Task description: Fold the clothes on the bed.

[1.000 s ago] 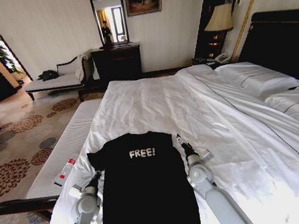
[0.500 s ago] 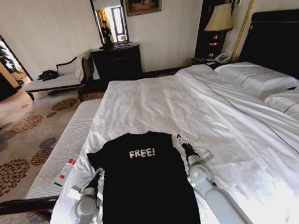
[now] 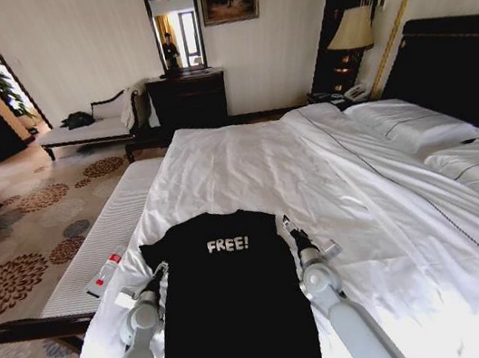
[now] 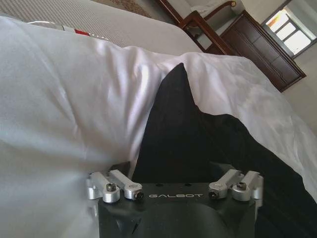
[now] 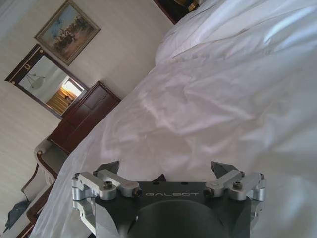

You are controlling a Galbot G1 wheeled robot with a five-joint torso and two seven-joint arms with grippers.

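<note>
The black T-shirt is lying flat, print up, at the near end of the bed. The left gripper is sitting at the shirt's left edge below the sleeve, the right gripper at its right sleeve. Both are showing their fingers spread apart, clamping nothing.

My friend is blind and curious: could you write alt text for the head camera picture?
A black T-shirt printed "FREE!" lies flat on a large white bed. The left gripper and right gripper sit beside its sleeves, one each side.
</note>
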